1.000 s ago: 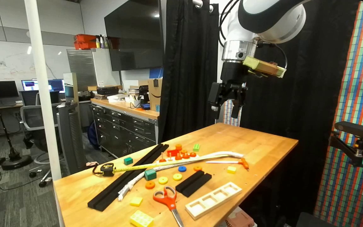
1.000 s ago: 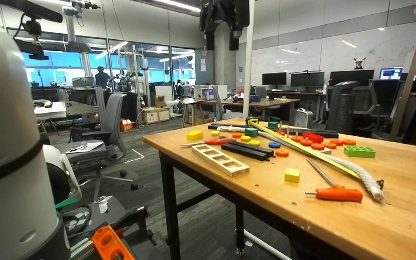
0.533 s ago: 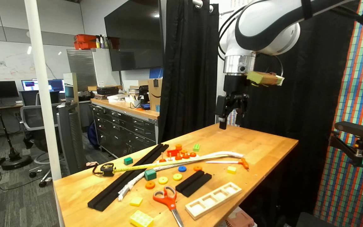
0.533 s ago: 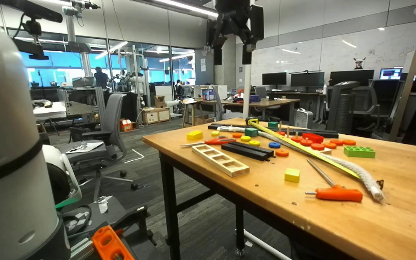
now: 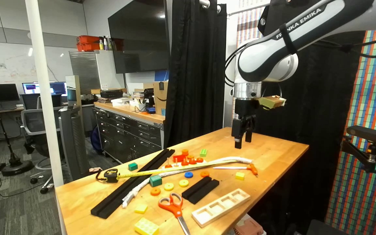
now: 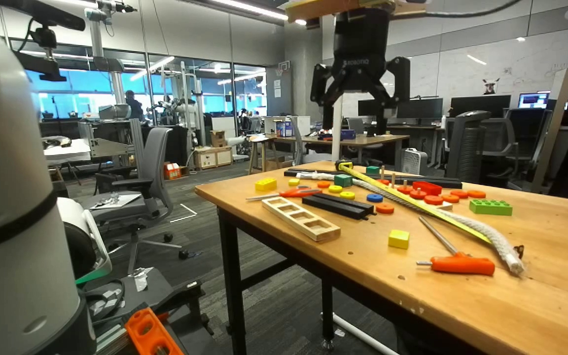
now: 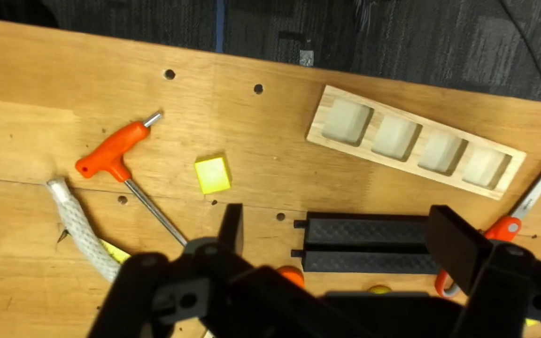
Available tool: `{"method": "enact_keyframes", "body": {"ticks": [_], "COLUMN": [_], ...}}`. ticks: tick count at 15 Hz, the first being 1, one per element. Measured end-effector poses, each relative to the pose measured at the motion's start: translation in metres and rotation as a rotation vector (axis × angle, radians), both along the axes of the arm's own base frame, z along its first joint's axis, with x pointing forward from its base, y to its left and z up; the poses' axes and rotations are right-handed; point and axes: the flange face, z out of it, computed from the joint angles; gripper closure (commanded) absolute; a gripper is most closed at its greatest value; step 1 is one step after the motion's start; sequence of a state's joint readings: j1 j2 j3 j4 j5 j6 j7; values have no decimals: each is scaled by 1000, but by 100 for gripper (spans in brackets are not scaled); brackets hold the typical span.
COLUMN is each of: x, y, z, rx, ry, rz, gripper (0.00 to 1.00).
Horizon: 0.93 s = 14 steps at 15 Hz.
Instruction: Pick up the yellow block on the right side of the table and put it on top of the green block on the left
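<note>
The small yellow block (image 5: 240,176) lies on the right side of the table in an exterior view. It also shows in an exterior view (image 6: 399,239) and in the wrist view (image 7: 212,175), left of the jaws. Two dark green blocks are on the left: one (image 5: 155,180) by the rope, one (image 5: 133,166) farther back. They also show in an exterior view (image 6: 343,181) (image 6: 372,170). My gripper (image 5: 243,143) (image 6: 355,125) (image 7: 336,225) is open and empty, high above the table, apart from the yellow block.
An orange hex key (image 6: 463,265) lies close to the yellow block. A wooden tray (image 7: 404,162), black grooved piece (image 7: 367,242), scissors (image 5: 175,209), rope (image 6: 498,241), tape measure (image 5: 111,175), colored rings and a light green brick (image 6: 490,207) lie around. A larger yellow brick (image 5: 146,226) is near the table edge.
My gripper has come down and shifted over the table, toward the right in both exterior views. It stays open. The objects on the table have not moved.
</note>
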<state>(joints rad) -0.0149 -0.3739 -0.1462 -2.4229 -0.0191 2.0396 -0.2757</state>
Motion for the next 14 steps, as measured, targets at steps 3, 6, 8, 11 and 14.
{"method": "enact_keyframes", "body": {"ticks": [3,6,8,11,14], "x": [14,26,34,42,46], "y": [-26,-45,-55,-64,-71], "z": [-29,-52,-65,-81,-93], "rx": [7,9,11,25,49], "ry": [30,59,80,94,86], "rz": [31,58,76,101,119], "gripper": [0,0,0,0,0]}}
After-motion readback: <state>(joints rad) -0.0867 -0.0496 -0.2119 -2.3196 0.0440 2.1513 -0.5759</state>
